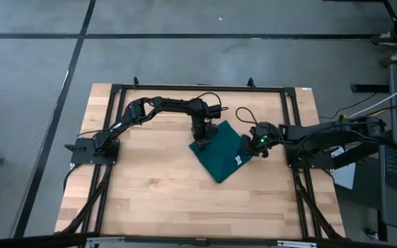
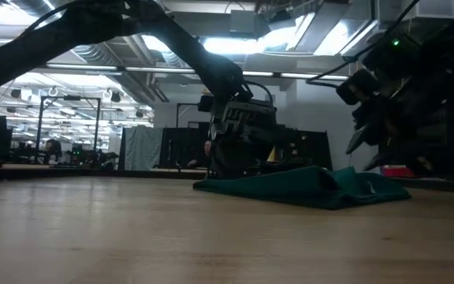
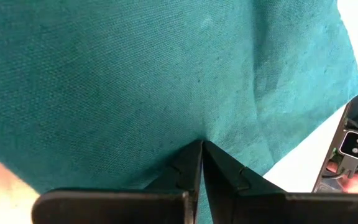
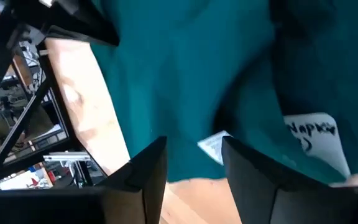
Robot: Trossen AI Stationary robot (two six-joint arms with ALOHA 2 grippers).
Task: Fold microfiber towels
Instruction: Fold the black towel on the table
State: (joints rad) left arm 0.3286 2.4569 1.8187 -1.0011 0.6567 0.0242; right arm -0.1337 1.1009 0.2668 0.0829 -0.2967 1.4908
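One teal towel (image 1: 218, 151), folded with a white tag (image 1: 238, 160) showing, is spread mid-table (image 1: 150, 200). Its left edge is under the closed left gripper (image 1: 201, 141); the right gripper (image 1: 256, 146) is held open at its right edge.

Two dark jointed arms, matte black links, thin black cables looping off the wrists. Left gripper (image 3: 201, 163): black fingers with stepped, notched inner edges. Right gripper (image 4: 194, 163): flat angular black fingers; small green light on its wrist, high view centre right.
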